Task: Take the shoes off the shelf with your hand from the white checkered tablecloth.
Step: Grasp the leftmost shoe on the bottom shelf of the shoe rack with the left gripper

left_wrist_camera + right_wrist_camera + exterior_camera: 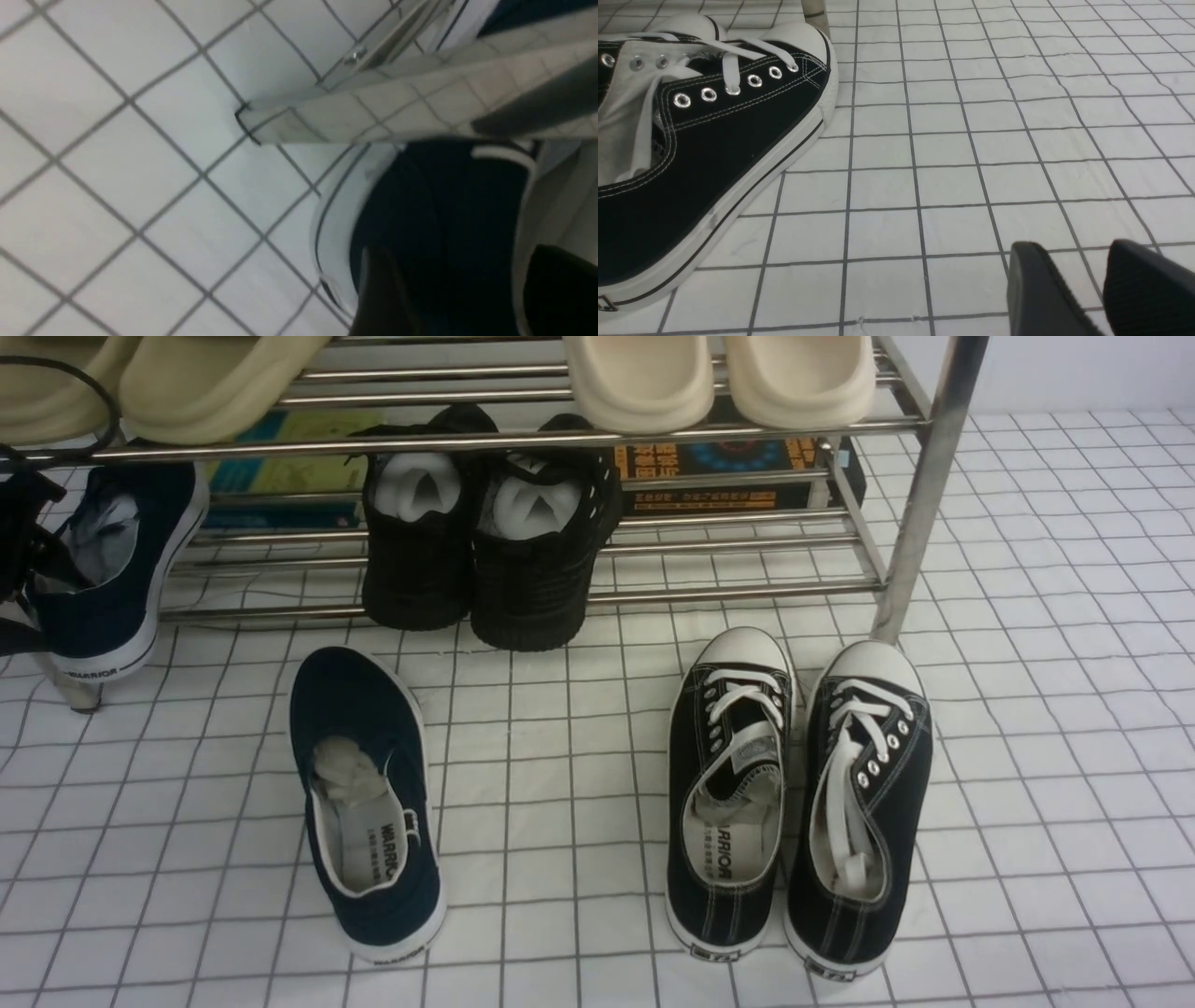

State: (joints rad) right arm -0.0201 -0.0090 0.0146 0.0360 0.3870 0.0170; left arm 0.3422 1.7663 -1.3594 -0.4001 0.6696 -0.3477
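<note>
Left wrist view: left fingers (387,294) spread astride shoe (444,210) beside shelf leg (373,116); right wrist view: right fingers (1041,289) parted over tablecloth (971,140).

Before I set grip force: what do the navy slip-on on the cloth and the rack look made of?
Navy slip-on: matte cloth upper, likely canvas; white sole looks rubber, smooth with printed lettering. Rack: polished metal tubing, probably steel or chrome-plated, judging by mirror-like reflections.

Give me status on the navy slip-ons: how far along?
Done: first navy slip-on lies on the checkered tablecloth. In hand: left gripper hangs open over the second navy slip-on at the left end of the shelf; no grip evident. Left: bring it down beside the first. Right gripper is open and empty.
</note>
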